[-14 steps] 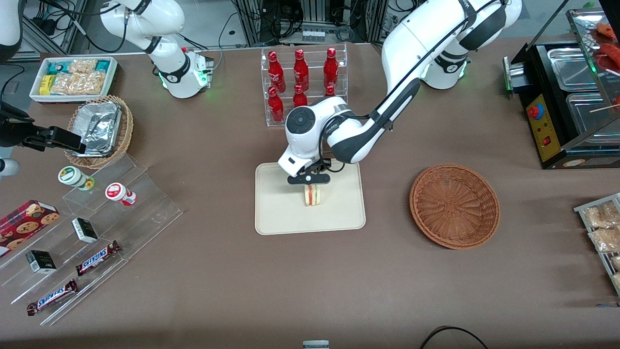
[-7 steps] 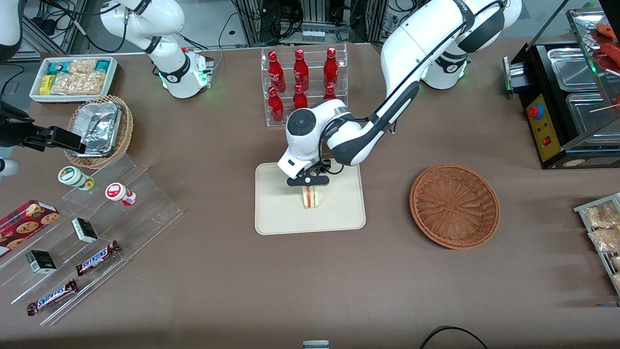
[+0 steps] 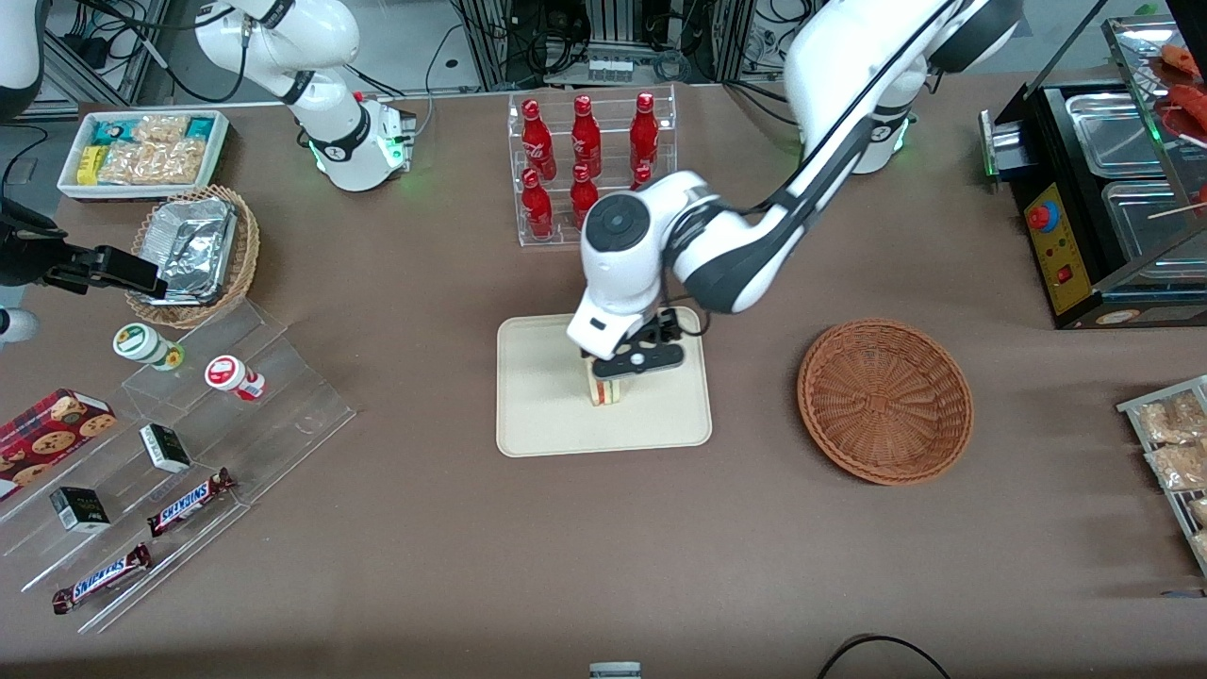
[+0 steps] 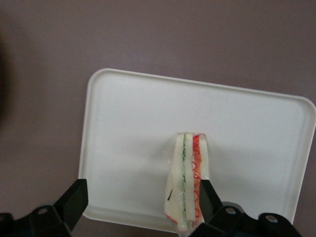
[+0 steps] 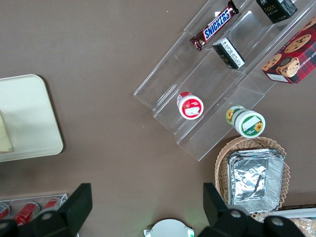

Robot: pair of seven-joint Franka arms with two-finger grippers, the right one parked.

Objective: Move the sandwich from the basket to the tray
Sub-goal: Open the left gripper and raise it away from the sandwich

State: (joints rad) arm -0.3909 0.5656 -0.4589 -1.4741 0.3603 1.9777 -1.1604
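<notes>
The sandwich [image 3: 606, 389] stands on its edge on the cream tray [image 3: 537, 405], near the tray's middle. My left gripper [image 3: 630, 364] hovers above it, open, its fingers not gripping it. In the left wrist view the sandwich [image 4: 189, 180] shows its green and red filling. It rests on the tray [image 4: 128, 133] well below the black fingertips [image 4: 209, 196] of the gripper [image 4: 142, 191], touching neither. The reddish-brown wicker basket [image 3: 884, 401] sits empty on the table toward the working arm's end.
A clear rack of red bottles [image 3: 589, 156] stands farther from the front camera than the tray. Clear display steps with snack bars and cups [image 3: 179, 434], a tan basket of foil trays [image 3: 193, 253] and a white snack bin [image 3: 146, 151] lie toward the parked arm's end. A black appliance [image 3: 1103, 198] lies toward the working arm's end.
The gripper has let go of the sandwich, opened and risen, shifting slightly toward the working arm's end. The sandwich stays standing on the tray.
</notes>
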